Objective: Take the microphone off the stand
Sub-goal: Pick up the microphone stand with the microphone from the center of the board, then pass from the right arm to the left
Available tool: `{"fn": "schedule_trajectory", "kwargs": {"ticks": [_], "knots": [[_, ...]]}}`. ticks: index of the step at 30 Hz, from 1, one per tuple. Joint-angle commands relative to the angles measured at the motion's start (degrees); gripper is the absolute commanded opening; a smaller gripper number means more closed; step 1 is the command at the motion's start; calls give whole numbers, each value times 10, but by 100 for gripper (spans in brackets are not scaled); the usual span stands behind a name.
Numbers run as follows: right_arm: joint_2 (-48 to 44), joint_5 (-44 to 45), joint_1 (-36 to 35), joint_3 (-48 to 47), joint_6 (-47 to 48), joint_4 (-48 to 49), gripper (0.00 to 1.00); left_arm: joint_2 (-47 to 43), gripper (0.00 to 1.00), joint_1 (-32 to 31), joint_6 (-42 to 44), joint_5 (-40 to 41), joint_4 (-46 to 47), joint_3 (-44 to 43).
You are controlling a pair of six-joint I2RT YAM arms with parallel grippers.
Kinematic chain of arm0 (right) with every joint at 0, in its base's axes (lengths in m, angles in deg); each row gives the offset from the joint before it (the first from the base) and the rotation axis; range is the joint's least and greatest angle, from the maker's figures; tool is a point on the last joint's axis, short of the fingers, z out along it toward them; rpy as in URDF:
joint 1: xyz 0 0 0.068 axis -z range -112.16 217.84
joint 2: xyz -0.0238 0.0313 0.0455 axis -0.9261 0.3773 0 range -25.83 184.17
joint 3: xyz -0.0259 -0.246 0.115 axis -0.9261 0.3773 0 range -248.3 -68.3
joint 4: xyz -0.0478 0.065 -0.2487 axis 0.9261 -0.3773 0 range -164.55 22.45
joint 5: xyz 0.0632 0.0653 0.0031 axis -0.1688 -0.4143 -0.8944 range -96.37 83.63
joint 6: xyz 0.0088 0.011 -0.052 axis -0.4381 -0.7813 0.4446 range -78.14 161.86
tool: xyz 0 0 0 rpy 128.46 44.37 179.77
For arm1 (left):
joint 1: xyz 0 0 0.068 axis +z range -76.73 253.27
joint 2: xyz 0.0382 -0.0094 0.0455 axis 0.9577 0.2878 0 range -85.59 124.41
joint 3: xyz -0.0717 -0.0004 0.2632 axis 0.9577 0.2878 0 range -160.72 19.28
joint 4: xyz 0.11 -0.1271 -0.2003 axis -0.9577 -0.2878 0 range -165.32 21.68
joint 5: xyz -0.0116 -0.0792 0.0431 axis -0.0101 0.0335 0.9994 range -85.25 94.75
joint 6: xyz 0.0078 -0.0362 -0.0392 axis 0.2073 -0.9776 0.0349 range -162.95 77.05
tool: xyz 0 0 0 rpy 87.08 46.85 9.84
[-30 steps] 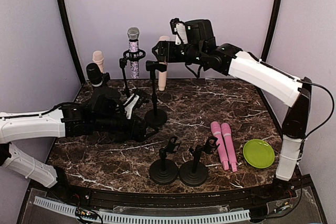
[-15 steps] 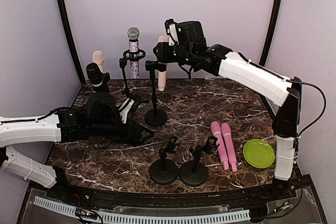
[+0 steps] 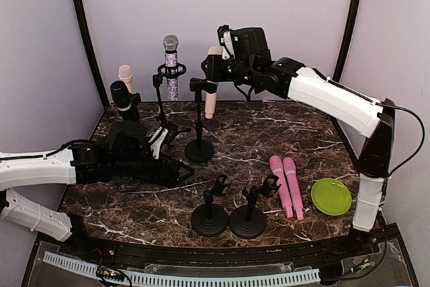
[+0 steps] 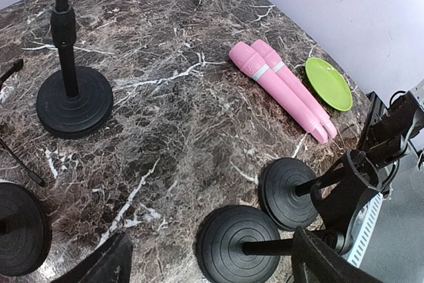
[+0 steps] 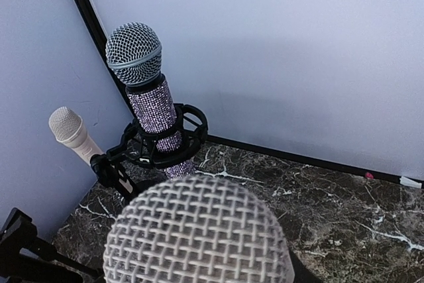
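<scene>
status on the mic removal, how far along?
Done: two pink microphones lie by the green plate, and two short stands are empty. In hand: right gripper looks closed on the beige microphone, still seated in its stand clip. To do: lift it clear; other microphones remain on stands.
</scene>
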Motion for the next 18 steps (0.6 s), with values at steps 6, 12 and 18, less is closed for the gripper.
{"fn": "schedule_trajectory", "kwargs": {"ticks": [6, 12, 18], "knots": [[-144, -3, -4, 99, -51, 63, 2, -19, 86, 2, -10, 49, 6, 15], [-215, -11, -4, 172, -80, 78, 0, -1, 86, 1, 8, 40, 40, 13], [-273, -26, -4, 214, -112, 99, 0, 28, 86, 1, 42, -4, 113, 5]]}}
